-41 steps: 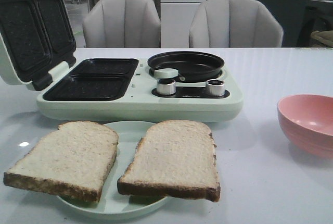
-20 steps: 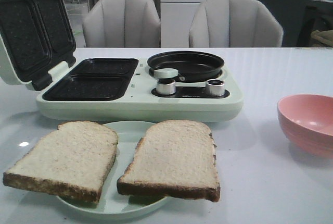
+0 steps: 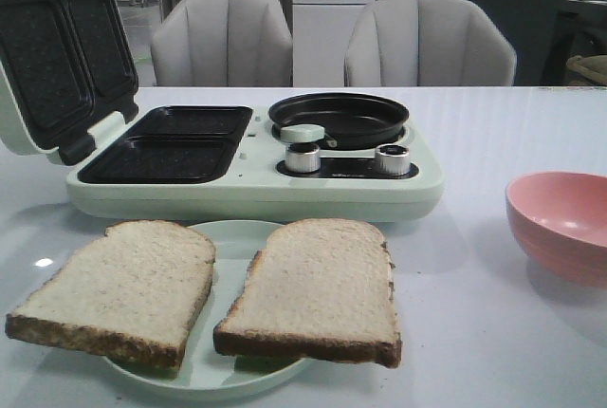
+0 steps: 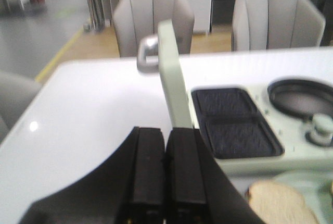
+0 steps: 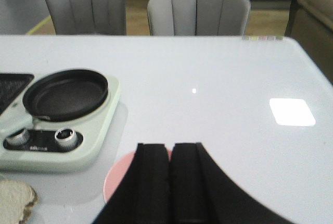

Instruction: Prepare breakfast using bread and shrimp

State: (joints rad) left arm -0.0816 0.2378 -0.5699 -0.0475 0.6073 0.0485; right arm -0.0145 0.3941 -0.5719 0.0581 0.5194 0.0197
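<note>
Two slices of bread lie side by side on a pale green plate [image 3: 232, 242] at the table's front: the left slice [image 3: 123, 285] and the right slice [image 3: 318, 285]. A corner of one slice shows in the left wrist view [image 4: 278, 206] and in the right wrist view [image 5: 15, 198]. The shrimp is hidden or out of view. My left gripper [image 4: 165, 135] is shut and empty, above the table left of the sandwich maker. My right gripper [image 5: 170, 148] is shut and empty, over the pink bowl [image 5: 115, 177]. Neither gripper shows in the front view.
A pale green sandwich maker [image 3: 247, 176] stands behind the plate, its lid [image 3: 57, 57] open at the left, with two dark wells, a round black pan [image 3: 341, 116] and two knobs. The pink bowl [image 3: 560, 223] sits at the right. Two grey chairs stand beyond the table.
</note>
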